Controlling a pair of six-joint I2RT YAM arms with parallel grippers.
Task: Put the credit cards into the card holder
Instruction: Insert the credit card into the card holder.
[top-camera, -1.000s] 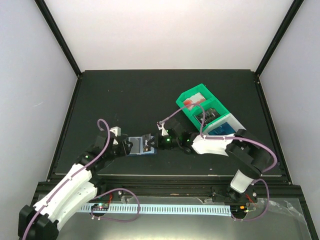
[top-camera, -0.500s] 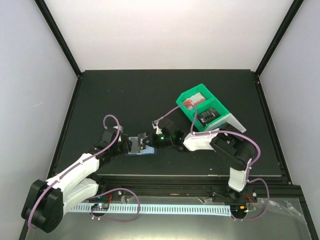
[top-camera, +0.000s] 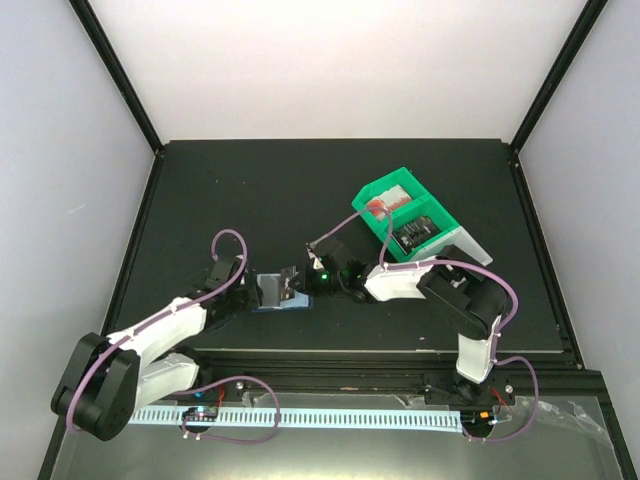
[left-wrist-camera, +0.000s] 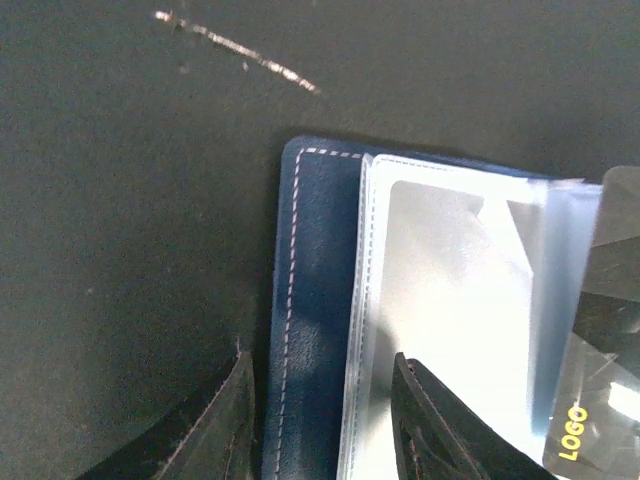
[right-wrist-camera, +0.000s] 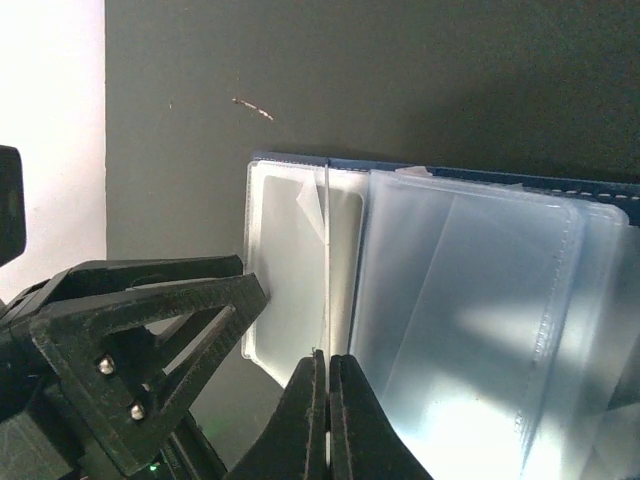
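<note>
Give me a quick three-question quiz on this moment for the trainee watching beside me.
1. True or false: the card holder is folded shut.
2. Which one is pinching a card? A: the left hand. B: the right hand.
3. Fill in: in the left wrist view, the yellow word printed on the card is ____.

Key: 1 false, it lies open with its clear sleeves showing. 2 B. 3 LOGO.
</note>
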